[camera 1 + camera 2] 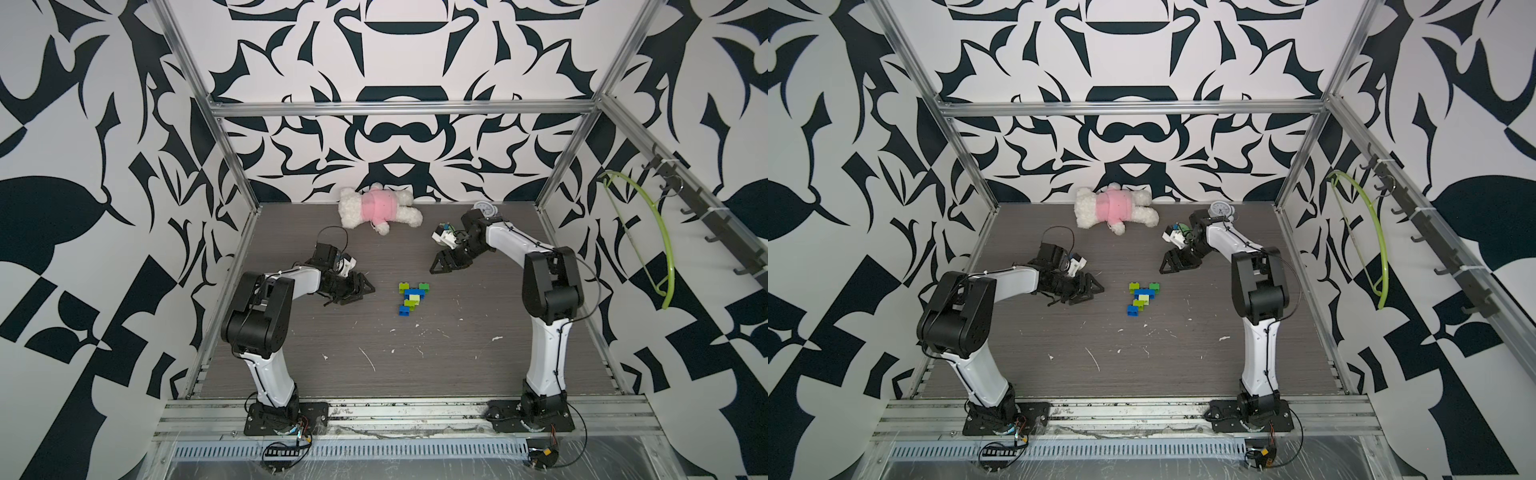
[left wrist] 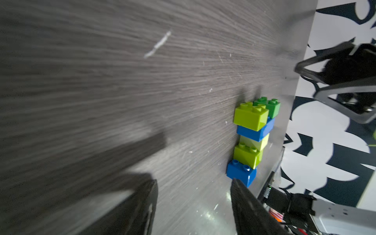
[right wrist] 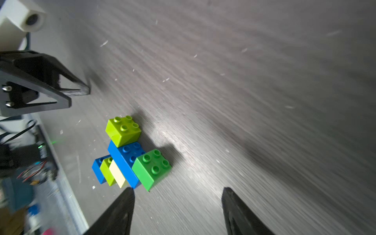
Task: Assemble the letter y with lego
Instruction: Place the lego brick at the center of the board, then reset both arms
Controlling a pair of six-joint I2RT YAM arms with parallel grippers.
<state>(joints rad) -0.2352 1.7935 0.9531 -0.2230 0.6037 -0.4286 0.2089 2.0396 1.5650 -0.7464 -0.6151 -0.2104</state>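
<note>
Both top views are bright, evenly lit from overhead and sharp at the centre. The wide-angle lens splays the posts [image 1: 191,62] outward toward the upper corners. The table [image 1: 457,353] reads dim grey, with faint soft shadows under the arms. In the left wrist view the table streaks with motion blur, the bricks [image 2: 252,138] are fairly sharp, and the left gripper [image 2: 194,180] is dark and out of focus beside a broad soft shadow. In the right wrist view glare [image 3: 173,136] whitens the table beside the bricks, which cast short dark shadows. The right gripper [image 3: 178,188] is blurred.
</note>
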